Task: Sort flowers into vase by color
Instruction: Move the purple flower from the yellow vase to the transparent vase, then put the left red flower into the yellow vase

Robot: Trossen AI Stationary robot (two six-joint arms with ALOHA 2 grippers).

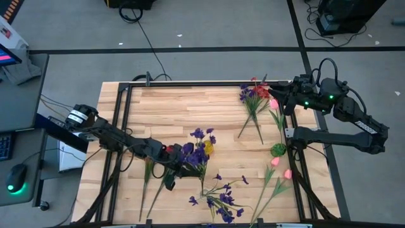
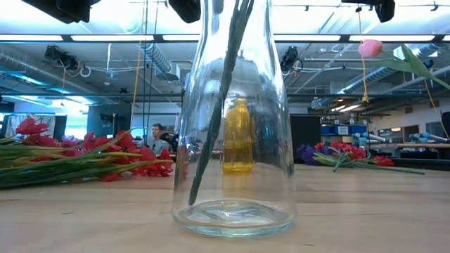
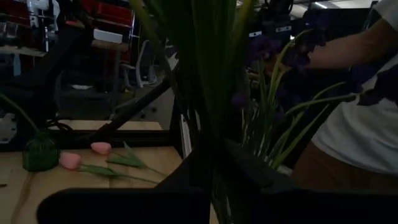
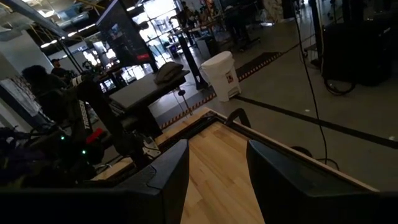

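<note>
Purple blooms [image 1: 195, 158] sit at the left gripper [image 1: 180, 166], low centre of the wooden table [image 1: 171, 111]; jaws narrow around the green stems, which run down inside the clear glass vase [image 2: 234, 119]. More purple sprigs [image 1: 218, 196] stand in it. Right gripper [image 1: 276, 96] hovers at the far right corner holding nothing. Red sprigs [image 1: 255, 95] lie near it.
</note>
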